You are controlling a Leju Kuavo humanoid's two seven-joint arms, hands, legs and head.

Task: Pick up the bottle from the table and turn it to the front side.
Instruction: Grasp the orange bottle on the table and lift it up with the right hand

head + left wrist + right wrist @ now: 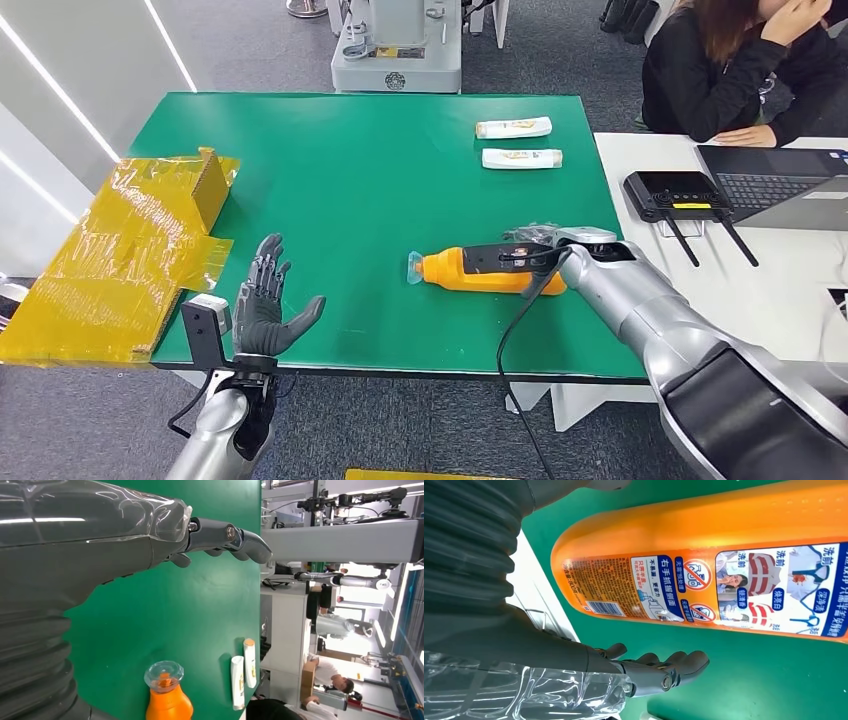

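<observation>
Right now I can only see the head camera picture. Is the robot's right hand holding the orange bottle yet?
Observer: Not yet. In the right wrist view the fingers of the right hand lie beside the orange bottle, with green table showing between them.
Operator: Which side is the label on?
Observer: The side facing that wrist camera carries a barcode and small print, so it is probably the back.
Operator: What about the cap?
Observer: The left wrist view looks at it end-on: a clear cap with orange inside.
</observation>
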